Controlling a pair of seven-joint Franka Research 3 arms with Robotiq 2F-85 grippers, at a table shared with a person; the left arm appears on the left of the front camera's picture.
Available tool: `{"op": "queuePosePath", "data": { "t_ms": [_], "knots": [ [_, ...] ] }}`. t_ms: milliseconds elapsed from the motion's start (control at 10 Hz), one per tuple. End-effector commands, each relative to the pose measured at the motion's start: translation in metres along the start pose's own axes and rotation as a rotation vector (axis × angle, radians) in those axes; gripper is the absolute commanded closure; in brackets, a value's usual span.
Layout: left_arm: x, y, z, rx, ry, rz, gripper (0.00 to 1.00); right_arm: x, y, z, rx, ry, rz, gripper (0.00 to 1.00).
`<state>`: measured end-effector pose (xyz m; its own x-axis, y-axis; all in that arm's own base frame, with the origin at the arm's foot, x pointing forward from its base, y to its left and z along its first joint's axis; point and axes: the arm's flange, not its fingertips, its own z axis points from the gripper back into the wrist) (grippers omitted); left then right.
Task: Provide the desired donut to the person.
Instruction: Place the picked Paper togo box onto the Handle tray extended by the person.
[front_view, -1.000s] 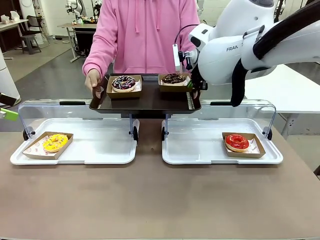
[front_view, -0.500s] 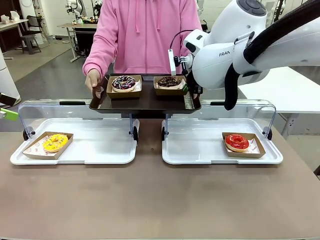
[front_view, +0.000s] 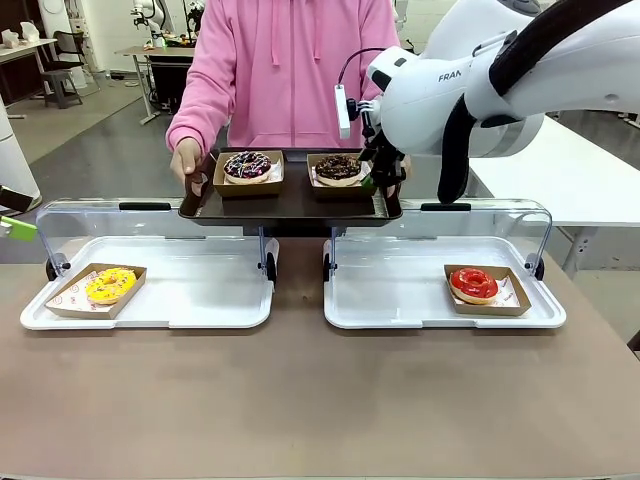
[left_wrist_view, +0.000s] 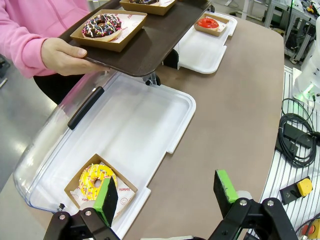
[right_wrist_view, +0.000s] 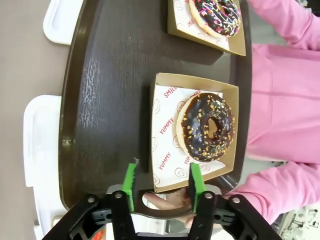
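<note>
My landmark is the dark brown plastic tray (front_view: 290, 205) the person in the pink hoodie (front_view: 290, 70) holds above the brown table (front_view: 320, 400). Left of it and nearer me, the yellow sprinkled donut (front_view: 110, 285) sits by my left fingers (left_wrist_view: 167, 195), spread wide over bare table. On the tray's right end lies the chocolate nut-topped donut in its cardboard box (front_view: 340, 169); my right fingers (right_wrist_view: 162, 181) stand apart astride that box's edge, at the tray's rim.

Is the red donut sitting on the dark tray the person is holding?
No, the red donut lies in its paper box in the white tray on the table, not on the dark tray.
</note>
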<state>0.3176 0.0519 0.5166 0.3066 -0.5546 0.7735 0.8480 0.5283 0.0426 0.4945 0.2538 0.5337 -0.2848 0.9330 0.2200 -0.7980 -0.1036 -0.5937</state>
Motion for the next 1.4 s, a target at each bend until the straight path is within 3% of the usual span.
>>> {"op": "queuePosePath", "data": {
  "t_ms": [0,100,600,700,800,1300],
  "knots": [
    [-0.001,0.001,0.0,0.007,-0.006,0.0,0.0,-0.004,-0.003,0.003,0.041,-0.029,0.003,0.06],
    [-0.001,0.001,0.0,0.007,-0.006,0.0,0.0,-0.004,-0.003,0.003,0.049,-0.031,0.001,0.0],
    [-0.001,0.001,0.0,0.007,-0.006,0.0,0.0,0.002,-0.007,0.008,0.07,-0.02,0.0,0.0],
    [-0.001,0.001,0.0,0.007,-0.006,0.0,0.0,0.006,-0.014,0.013,0.1,-0.019,-0.055,0.0],
    [-0.001,0.001,0.0,0.007,-0.006,0.0,0.0,0.002,0.0,0.002,0.056,-0.002,-0.007,0.0],
    [-0.001,0.001,0.0,0.007,-0.006,0.0,0.0,0.002,0.0,0.002,0.056,-0.002,-0.007,0.0]
  ]
}}
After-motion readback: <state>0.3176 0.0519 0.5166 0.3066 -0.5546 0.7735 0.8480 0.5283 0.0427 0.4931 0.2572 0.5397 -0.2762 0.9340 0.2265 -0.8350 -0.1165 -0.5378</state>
